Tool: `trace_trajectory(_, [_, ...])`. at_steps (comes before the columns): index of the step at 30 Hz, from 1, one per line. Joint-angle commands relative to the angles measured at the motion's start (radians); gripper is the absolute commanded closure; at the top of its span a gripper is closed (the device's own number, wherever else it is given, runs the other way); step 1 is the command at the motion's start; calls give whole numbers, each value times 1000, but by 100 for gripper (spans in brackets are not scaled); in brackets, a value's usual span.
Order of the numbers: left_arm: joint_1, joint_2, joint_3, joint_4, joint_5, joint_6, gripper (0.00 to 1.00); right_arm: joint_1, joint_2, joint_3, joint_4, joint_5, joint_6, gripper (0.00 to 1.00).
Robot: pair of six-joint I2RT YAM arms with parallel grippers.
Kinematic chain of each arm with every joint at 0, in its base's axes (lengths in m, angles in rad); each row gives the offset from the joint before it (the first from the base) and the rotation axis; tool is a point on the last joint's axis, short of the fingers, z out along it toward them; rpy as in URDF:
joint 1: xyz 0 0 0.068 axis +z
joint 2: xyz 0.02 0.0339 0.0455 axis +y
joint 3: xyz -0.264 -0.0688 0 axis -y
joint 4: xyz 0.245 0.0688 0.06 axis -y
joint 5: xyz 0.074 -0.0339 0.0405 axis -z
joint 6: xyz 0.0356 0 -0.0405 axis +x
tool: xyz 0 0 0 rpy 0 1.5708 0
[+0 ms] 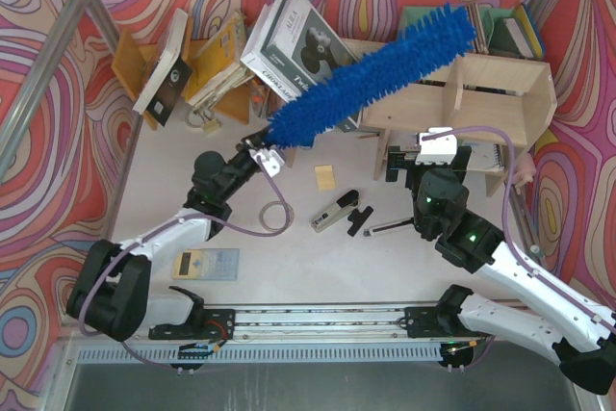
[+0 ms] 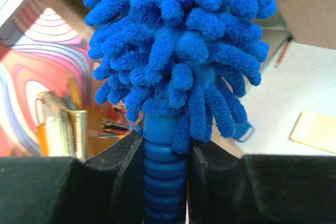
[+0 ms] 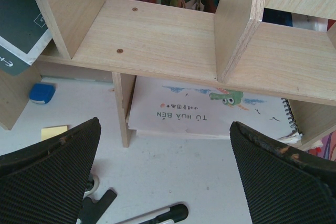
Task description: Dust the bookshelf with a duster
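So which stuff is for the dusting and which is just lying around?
For the job:
the duster, gripped by the left end effector
the bookshelf

Just lying about:
the calculator
the yellow sticky note
the stapler
the spiral notebook

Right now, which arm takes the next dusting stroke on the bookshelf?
Left. The left gripper is shut on the duster handle, and the fluffy head overlaps the left end of the bookshelf in the top view. The right gripper is open and empty, facing the shelf front.
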Motion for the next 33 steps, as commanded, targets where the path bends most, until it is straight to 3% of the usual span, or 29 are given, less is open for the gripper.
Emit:
trace_trajectory(1, [-49,48,-46,152,-27,-45,100,0,3,19,0,15,-4,1])
trace_trajectory(11, [-99,74,-80,222,-94,-56,100,1,0,20,-2,14,1,1])
trace_trajectory(18, [-98,-26,-36,94,-102,5,100,1,-3,18,-3,11,7,1])
trace_trajectory(22, [-96,-42,-30,108,-110,2,100,1,-3,19,-8,10,8,1])
trace_trajectory(33, [-92,155,3,233,-65,-104,100,0,-11,21,-19,12,12,1])
